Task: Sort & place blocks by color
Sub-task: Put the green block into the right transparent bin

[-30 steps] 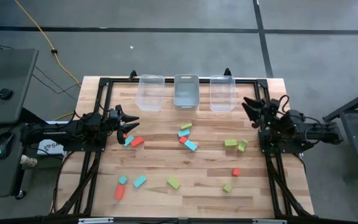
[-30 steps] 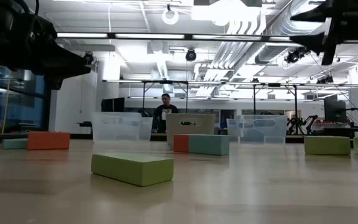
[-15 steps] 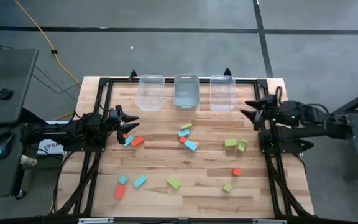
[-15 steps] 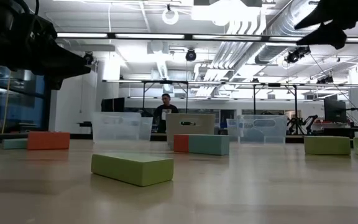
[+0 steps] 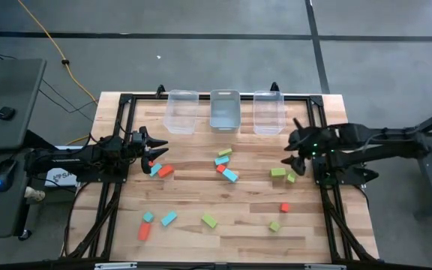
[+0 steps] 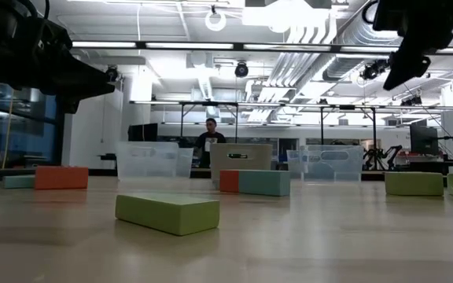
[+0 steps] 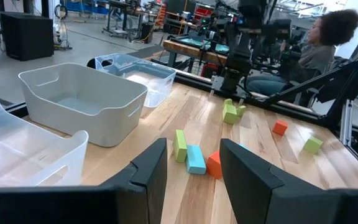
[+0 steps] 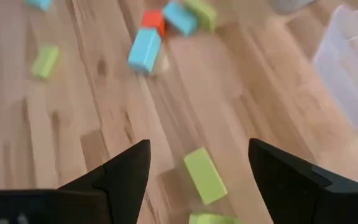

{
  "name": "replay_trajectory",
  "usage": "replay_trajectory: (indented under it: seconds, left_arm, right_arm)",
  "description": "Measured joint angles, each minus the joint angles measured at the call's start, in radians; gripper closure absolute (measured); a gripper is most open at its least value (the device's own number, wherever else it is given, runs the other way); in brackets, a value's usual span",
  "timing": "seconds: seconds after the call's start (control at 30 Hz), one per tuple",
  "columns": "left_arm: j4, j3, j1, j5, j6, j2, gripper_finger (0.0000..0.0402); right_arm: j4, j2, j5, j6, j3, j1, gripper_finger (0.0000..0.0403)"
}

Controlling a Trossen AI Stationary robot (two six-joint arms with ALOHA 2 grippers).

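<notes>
Red-orange, light blue and yellow-green blocks lie flat and scattered on the wooden table (image 5: 238, 240). A middle cluster (image 5: 224, 165) holds all three colours. Two yellow-green blocks (image 5: 283, 175) lie near the right side, and one of them (image 8: 204, 175) shows between my right fingers in the right wrist view. My right gripper (image 5: 291, 146) hovers open above that pair and touches nothing. My left gripper (image 5: 158, 150) waits open at the left side, beside a red-orange block (image 5: 165, 170) and a light blue one (image 5: 155, 168). In the left wrist view it (image 7: 194, 180) faces the middle cluster (image 7: 196, 159).
Two clear bins (image 5: 182, 111) (image 5: 224, 109) (image 5: 268, 112) with a grey one between them stand in a row along the far edge. More blocks lie near the near edge: red-orange (image 5: 142, 231), light blue (image 5: 169, 218), yellow-green (image 5: 209, 220) (image 5: 274, 226) and red-orange (image 5: 284, 207). A person (image 6: 209, 134) sits in the room beyond the table.
My right gripper has moved down toward the near edge and tipped downward over the two yellow-green blocks, staying open. No block has moved.
</notes>
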Motion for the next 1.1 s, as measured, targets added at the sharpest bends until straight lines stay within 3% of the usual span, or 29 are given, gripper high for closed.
replay_trajectory:
  seconds: [0.37,0.7,1.1]
  left_arm:
    - [0.062,0.000,0.000,0.000,-0.003,0.000,0.0275]
    - [0.104,0.000,0.000,0.001,-0.064,0.000,0.0275]
    - [0.104,0.000,0.000,-0.012,-0.124,0.000,0.0275]
  right_arm:
    - [0.000,0.206,-0.017,-0.155,0.000,0.000,0.0142]
    - [-0.001,0.366,-0.028,-0.174,0.000,0.006,0.0142]
    - [0.004,0.548,-0.011,-0.187,0.000,0.101,0.0142]
